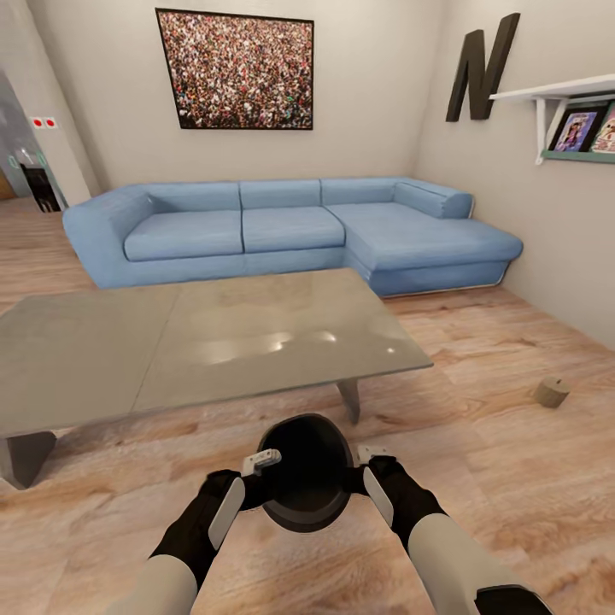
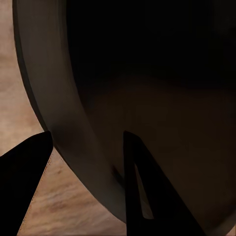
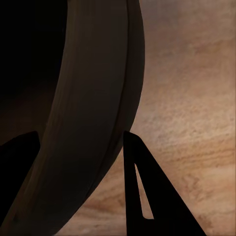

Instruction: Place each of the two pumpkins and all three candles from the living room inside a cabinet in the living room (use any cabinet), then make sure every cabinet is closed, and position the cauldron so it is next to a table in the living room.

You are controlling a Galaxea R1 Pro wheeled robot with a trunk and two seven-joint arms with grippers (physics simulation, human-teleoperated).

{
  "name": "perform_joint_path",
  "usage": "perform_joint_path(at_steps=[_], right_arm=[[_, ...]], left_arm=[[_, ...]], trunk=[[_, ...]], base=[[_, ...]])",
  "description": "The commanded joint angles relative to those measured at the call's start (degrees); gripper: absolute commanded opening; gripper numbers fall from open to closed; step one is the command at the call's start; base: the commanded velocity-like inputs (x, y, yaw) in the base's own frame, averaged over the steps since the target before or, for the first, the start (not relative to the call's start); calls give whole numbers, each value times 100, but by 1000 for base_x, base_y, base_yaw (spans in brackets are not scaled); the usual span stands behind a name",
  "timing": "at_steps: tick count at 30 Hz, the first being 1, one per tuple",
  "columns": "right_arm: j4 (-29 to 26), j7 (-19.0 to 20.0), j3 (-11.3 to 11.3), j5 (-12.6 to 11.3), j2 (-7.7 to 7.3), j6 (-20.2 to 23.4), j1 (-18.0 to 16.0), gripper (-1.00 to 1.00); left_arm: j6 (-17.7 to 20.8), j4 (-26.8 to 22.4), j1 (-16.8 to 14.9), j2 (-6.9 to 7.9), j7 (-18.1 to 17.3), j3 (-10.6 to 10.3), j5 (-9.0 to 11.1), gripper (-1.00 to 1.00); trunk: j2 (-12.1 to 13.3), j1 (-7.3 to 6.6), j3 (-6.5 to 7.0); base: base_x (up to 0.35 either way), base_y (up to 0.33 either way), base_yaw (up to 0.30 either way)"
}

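Here the cauldron (image 1: 307, 483) hangs between both grippers above the wood floor (image 1: 512, 478), just in front of the grey table (image 1: 196, 342), its mouth facing up and tipped slightly toward the robot. The left gripper (image 1: 260, 474) is clamped on the left rim, one finger (image 2: 147, 191) inside, the other outside. The right gripper (image 1: 369, 470) likewise pinches the right rim. A candle (image 1: 552, 392) stands upright off to the right, its wick on top.
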Motion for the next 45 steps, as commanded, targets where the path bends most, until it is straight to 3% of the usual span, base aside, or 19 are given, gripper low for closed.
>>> perform_joint_path(at_steps=[1, 14, 34, 45], right_arm=[[-111, 221, 81, -160, 0, -15, -4, -100], [-111, 221, 81, -161, 0, -15, -6, -100], [-111, 221, 81, -162, 0, -15, -5, -100], [-111, 221, 81, -160, 0, -15, -3, -100]], left_arm=[[14, 7, -2, 0, 14, 5, -108, -100], [6, 7, -3, 0, 14, 11, -108, -100], [12, 7, -4, 0, 14, 7, -108, -100], [15, -56, -4, 0, 14, 14, -107, -100]], trunk=[[-1, -1, 1], [-1, -1, 1], [-27, 51, -442], [-27, 51, -442]], base=[[284, 0, 23], [46, 0, 43], [0, 0, 30], [14, 0, 0]])
